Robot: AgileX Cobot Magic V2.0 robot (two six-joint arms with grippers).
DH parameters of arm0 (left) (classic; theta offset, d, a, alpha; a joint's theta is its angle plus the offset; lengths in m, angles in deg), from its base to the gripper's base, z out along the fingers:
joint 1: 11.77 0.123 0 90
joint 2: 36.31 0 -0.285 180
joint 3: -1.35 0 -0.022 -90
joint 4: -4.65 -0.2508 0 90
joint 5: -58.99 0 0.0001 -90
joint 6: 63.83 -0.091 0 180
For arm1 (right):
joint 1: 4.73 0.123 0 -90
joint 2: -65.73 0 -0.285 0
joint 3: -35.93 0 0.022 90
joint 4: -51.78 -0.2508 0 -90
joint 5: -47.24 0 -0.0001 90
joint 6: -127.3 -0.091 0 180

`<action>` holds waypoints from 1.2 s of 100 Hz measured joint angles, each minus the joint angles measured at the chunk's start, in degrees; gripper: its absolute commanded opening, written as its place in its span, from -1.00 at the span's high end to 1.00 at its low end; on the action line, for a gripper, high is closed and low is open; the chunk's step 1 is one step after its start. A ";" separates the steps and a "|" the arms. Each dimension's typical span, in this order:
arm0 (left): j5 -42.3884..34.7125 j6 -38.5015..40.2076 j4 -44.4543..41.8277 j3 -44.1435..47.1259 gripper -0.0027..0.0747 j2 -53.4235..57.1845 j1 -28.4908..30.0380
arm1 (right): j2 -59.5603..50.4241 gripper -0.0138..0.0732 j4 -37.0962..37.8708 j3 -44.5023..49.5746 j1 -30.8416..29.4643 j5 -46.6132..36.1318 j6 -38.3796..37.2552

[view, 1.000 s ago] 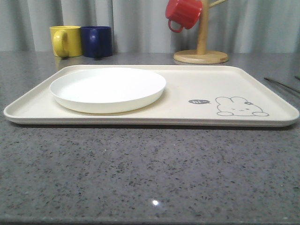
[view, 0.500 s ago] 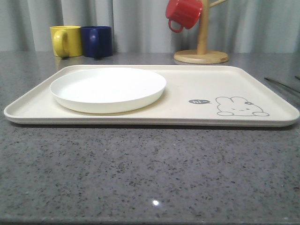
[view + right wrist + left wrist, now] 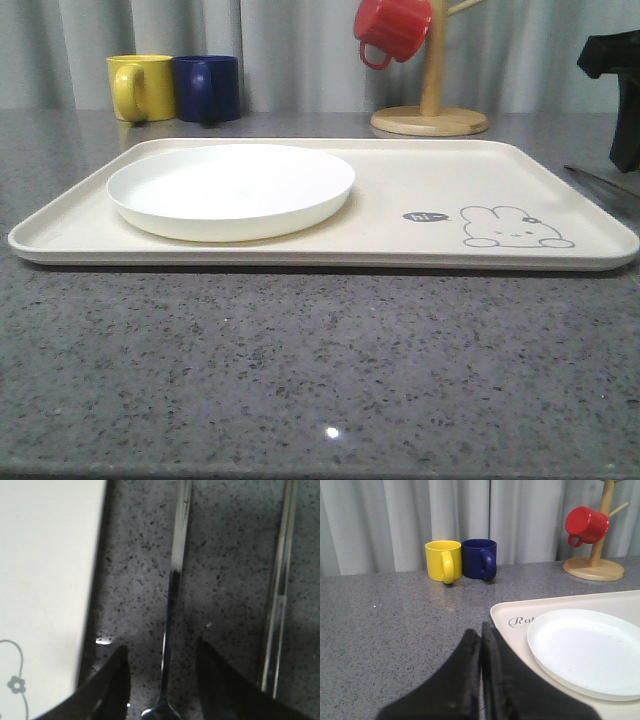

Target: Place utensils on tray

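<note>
Left gripper (image 3: 481, 630) was pressed together over the table beside the tray (image 3: 560, 205). Right gripper (image 3: 161, 667) was spread astride a utensil handle (image 3: 175, 580) on the table; chopsticks (image 3: 277, 600) lay beyond.

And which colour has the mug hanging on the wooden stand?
Red mug, clearest in the left wrist view.

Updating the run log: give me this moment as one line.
phase: pre-grasp | right hand: open, straddling utensil handle on counter beside tray | left hand: shut, idle | utensils on tray: none
</note>
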 measured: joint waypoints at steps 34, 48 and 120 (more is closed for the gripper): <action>0.00 0.00 0.00 0.00 0.98 0.00 0.00 | 3.75 -0.08 0.70 0.00 0.00 0.00 0.14; 0.00 0.00 0.00 0.00 0.98 0.00 0.00 | 4.42 -0.08 0.81 0.00 0.00 -0.11 0.14; 0.00 0.00 0.00 0.00 0.98 0.00 0.00 | 5.17 0.84 1.04 -2.30 0.00 3.92 -0.51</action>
